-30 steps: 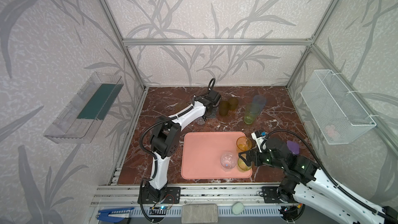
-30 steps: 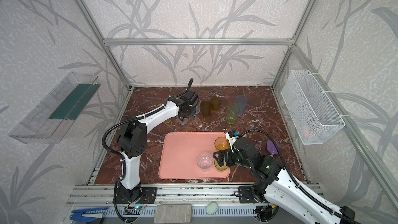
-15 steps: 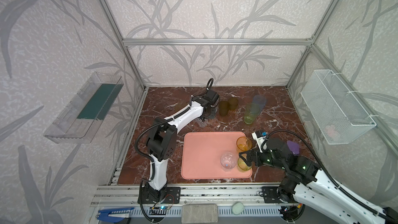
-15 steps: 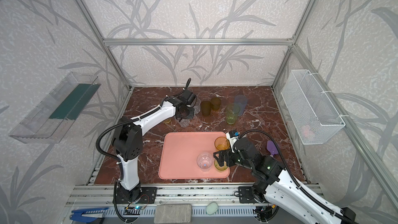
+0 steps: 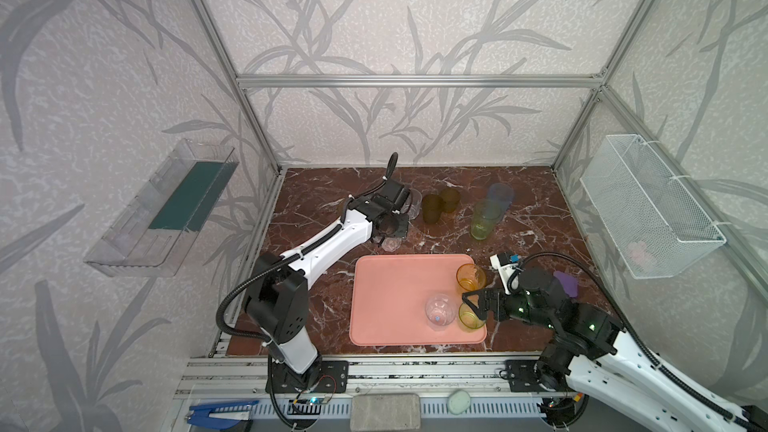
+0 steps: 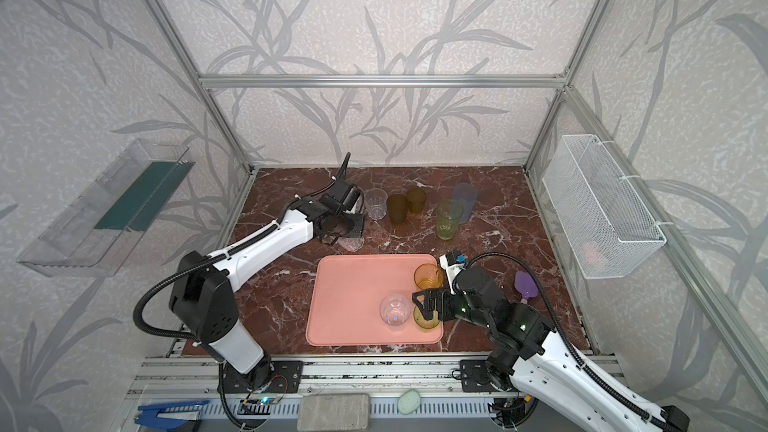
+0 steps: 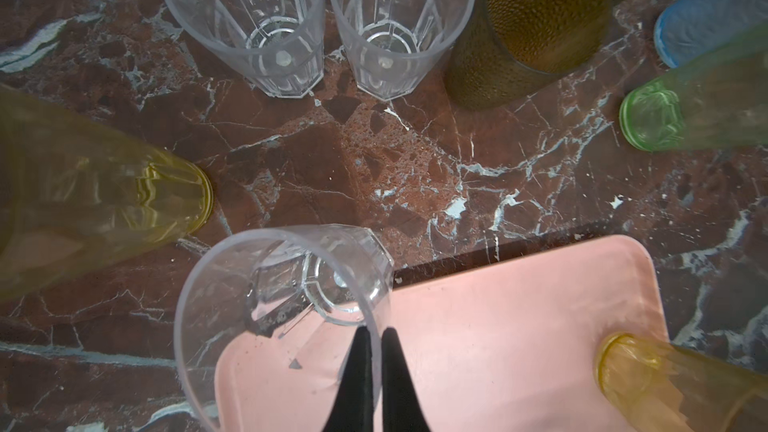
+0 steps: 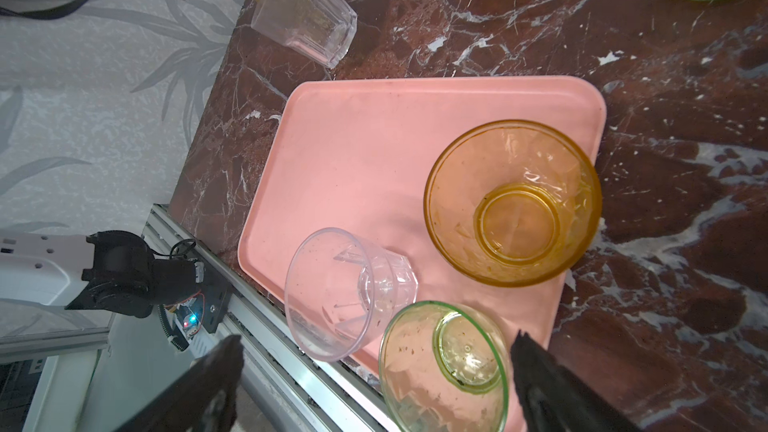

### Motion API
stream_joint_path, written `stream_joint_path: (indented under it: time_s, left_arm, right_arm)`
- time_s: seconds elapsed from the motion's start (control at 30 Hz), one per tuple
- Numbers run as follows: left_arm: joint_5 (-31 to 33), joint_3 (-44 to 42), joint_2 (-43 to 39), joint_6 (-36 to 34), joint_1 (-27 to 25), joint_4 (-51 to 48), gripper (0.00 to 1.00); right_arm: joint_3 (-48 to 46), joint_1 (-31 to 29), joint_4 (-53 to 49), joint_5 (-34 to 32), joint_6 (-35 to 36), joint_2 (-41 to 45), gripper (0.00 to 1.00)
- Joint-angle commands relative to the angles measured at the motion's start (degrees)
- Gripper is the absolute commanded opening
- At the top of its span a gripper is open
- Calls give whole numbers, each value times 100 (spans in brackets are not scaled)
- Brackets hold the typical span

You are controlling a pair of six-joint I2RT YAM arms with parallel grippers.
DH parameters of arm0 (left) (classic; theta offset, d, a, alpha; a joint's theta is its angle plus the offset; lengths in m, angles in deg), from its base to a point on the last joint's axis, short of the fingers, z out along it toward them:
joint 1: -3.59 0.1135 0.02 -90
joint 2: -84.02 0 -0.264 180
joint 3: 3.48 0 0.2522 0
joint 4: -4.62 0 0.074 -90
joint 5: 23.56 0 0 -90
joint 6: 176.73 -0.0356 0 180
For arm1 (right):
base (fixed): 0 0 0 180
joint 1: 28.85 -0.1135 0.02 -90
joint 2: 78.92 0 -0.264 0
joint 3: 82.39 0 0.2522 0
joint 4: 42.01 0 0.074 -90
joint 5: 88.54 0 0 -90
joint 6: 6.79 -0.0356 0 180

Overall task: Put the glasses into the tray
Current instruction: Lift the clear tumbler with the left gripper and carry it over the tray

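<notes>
My left gripper [image 7: 374, 332] is shut on the rim of a clear faceted glass [image 7: 291, 284], which hangs tilted over the marble near the far left corner of the pink tray [image 7: 519, 326]. In both top views this glass [image 5: 390, 245] sits just behind the tray [image 5: 395, 297]. On the tray stand an orange glass [image 5: 470, 278], a clear one [image 5: 440, 311] and a yellow-green one [image 8: 444, 367]. My right gripper [image 8: 376, 338] is open, its fingers either side of the yellow-green glass without touching it. Clear [image 7: 249, 22], amber [image 7: 532, 22], green [image 5: 484, 218], blue [image 5: 500, 197] and yellow [image 7: 95, 201] glasses stand on the marble.
A purple object [image 5: 567, 282] lies right of the tray, beside my right arm. A white wire basket [image 5: 648, 209] hangs on the right wall and a clear bin [image 5: 166, 205] on the left wall. The metal rail [image 5: 374, 371] runs along the front edge.
My left arm has drawn back from the row of glasses toward the tray, carrying the clear glass with it. The right arm has stayed where it was.
</notes>
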Motion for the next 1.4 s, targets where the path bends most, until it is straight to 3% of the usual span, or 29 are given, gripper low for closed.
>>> stream_joint_path:
  time_s: [0.0,0.53,0.87,1.37]
  left_arm:
    - [-86,-164,-434,81,-26,207,0]
    - [-336,-1226,-1502,409,-480,582,0]
    - [-269,-1279,-1562,520,-1116,576,0]
    - [-351,-1442,-1383,793,-1486,885,0]
  right_arm:
    - [-66,-17,156,77,-205,23,99]
    - [-68,1,293,90,-343,-108,99]
    - [-168,1,326,96,-470,105,99]
    - [-374,0,325,134,-598,427,99]
